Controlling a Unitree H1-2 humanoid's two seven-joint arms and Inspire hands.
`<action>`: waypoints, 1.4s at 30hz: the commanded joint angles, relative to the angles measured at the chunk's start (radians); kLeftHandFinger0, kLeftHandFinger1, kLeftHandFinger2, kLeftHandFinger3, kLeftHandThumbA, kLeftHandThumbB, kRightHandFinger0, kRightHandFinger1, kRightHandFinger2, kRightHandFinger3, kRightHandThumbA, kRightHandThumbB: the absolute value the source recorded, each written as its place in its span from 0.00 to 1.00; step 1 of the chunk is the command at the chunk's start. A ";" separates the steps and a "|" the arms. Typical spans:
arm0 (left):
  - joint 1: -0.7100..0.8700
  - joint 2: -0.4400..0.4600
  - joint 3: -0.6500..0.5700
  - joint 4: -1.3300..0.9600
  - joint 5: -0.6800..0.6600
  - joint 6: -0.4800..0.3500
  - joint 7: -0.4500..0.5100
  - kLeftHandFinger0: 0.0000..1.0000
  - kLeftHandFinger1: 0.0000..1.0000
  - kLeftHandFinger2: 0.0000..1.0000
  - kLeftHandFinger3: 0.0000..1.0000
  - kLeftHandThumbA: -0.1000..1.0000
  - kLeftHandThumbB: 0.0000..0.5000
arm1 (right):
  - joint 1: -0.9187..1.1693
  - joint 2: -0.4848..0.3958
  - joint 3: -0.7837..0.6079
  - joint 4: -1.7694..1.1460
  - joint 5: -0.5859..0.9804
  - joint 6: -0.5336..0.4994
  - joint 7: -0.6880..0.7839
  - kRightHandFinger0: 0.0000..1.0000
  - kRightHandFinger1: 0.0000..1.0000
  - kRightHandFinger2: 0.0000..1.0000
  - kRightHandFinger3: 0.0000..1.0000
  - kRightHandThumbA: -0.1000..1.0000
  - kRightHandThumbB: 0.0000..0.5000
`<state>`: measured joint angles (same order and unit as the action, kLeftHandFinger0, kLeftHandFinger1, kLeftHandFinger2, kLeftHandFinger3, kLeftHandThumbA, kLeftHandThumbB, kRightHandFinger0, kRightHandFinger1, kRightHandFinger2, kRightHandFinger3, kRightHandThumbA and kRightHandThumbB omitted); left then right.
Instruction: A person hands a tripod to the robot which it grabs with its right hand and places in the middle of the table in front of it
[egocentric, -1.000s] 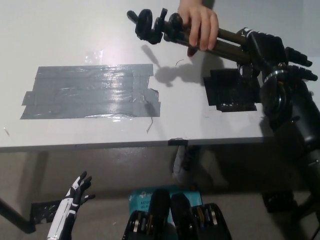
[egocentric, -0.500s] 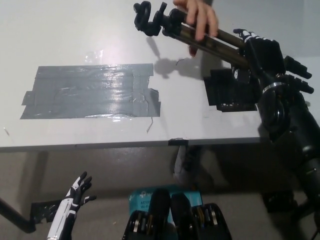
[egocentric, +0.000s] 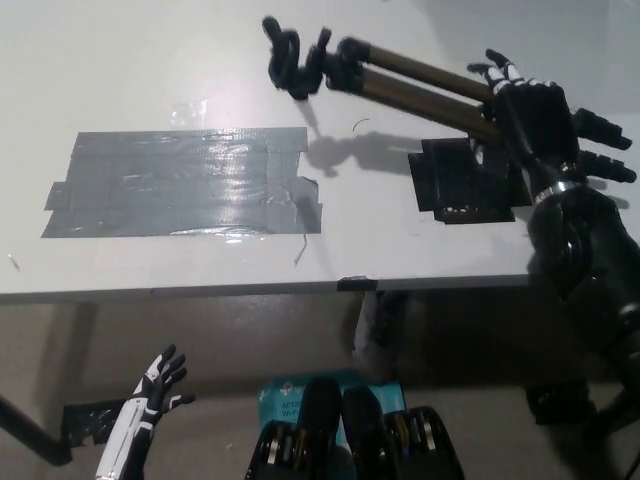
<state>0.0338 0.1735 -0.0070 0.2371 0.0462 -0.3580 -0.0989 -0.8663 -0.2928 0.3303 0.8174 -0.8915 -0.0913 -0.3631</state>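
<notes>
- Handover apparently done: tripod (egocentric: 400, 75) clasped by right hand (egocentric: 535, 115) at 2 o'clock, above table (egocentric: 150, 70).
- Not yet set down mid-table.
- Left hand (egocentric: 160, 385) idle at 7 o'clock, fingers spread, empty.

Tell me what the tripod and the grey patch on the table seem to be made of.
The tripod: the legs look like metal tubes with a brownish satin finish, going by their even sheen; its black head is probably plastic or painted metal. The grey patch: overlapped strips of glossy tape, likely duct tape, with wrinkles, glare and ragged ends.
</notes>
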 joint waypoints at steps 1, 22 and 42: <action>0.005 0.027 -0.003 -0.041 -0.022 -0.008 -0.029 0.81 0.96 1.00 1.00 1.00 0.44 | -0.086 -0.063 0.026 0.022 -0.022 -0.087 -0.146 0.00 0.46 0.93 0.84 0.00 0.40; 0.022 0.026 -0.003 -0.059 -0.015 0.008 -0.036 0.80 0.96 1.00 1.00 1.00 0.48 | -0.022 -0.151 0.089 -0.331 0.167 0.158 0.740 1.00 1.00 1.00 1.00 0.46 0.86; -0.012 0.029 0.002 -0.049 -0.040 0.018 -0.048 0.79 0.93 1.00 1.00 1.00 0.49 | -0.131 -0.356 -0.178 -0.782 0.956 0.360 1.232 1.00 1.00 1.00 1.00 0.79 1.00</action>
<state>0.0402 0.1805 -0.0065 0.2438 0.0431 -0.3383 -0.1185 -0.7970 -0.4127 0.3804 0.4839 -0.6403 0.0511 0.2960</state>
